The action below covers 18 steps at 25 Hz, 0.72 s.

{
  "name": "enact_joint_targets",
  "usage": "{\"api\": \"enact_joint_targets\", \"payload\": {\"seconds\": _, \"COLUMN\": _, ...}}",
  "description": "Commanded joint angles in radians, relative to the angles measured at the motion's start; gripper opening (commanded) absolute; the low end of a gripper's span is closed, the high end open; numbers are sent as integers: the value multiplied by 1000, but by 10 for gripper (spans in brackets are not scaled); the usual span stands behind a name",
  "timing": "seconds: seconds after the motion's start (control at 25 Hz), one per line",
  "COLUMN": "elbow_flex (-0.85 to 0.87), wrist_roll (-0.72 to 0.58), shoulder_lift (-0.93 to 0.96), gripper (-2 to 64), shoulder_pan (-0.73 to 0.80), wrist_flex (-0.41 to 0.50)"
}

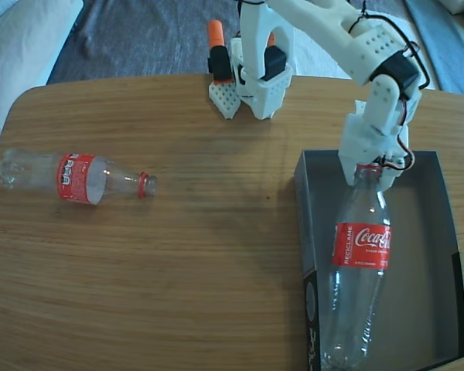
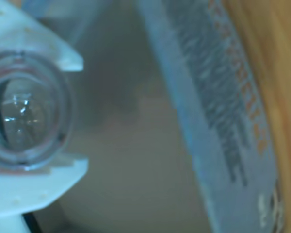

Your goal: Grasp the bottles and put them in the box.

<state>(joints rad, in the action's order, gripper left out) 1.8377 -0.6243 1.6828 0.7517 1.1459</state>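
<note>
Fixed view: jaws around bottle (image 1: 361,255) neck over box (image 1: 441,255), second bottle (image 1: 73,178) on table (image 1: 178,294).

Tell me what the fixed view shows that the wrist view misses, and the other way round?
Only the fixed view shows the second bottle lying on the wooden table, away from the box, plus the whole arm and the held bottle's red label.

Only the wrist view looks straight down the held bottle's open mouth, ringed by the white fingers.

Both show the gripper shut on the bottle at its neck, over the box, whose wall runs blurred in the wrist view.
</note>
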Motion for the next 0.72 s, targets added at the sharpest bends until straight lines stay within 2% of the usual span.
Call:
{"api": "enact_joint_targets", "payload": {"seconds": 0.0, "elbow_flex": -9, "wrist_roll": -6, "shoulder_lift": 23, "gripper": 1, "shoulder_pan": -20, "wrist_flex": -3}}
{"api": "enact_joint_targets", "payload": {"seconds": 0.12, "elbow_flex": -11, "wrist_roll": -6, "shoulder_lift": 23, "gripper": 17, "shoulder_pan": -32, "wrist_flex": -3}}
{"api": "enact_joint_targets", "payload": {"seconds": 0.16, "elbow_flex": -11, "wrist_roll": -6, "shoulder_lift": 25, "gripper": 55, "shoulder_pan": -38, "wrist_flex": 2}}
{"api": "enact_joint_targets", "payload": {"seconds": 0.32, "elbow_flex": -11, "wrist_roll": -2, "shoulder_lift": 26, "gripper": 278, "shoulder_pan": -60, "wrist_flex": 12}}
{"api": "enact_joint_targets", "payload": {"seconds": 0.4, "elbow_flex": -17, "wrist_roll": -2, "shoulder_lift": 26, "gripper": 364, "shoulder_pan": -69, "wrist_flex": 12}}
{"api": "enact_joint_targets", "payload": {"seconds": 0.48, "elbow_flex": -21, "wrist_roll": -3, "shoulder_lift": 26, "gripper": 398, "shoulder_pan": -71, "wrist_flex": 12}}
{"api": "enact_joint_targets", "payload": {"seconds": 0.68, "elbow_flex": -26, "wrist_roll": -5, "shoulder_lift": 26, "gripper": 401, "shoulder_pan": -74, "wrist_flex": 8}}
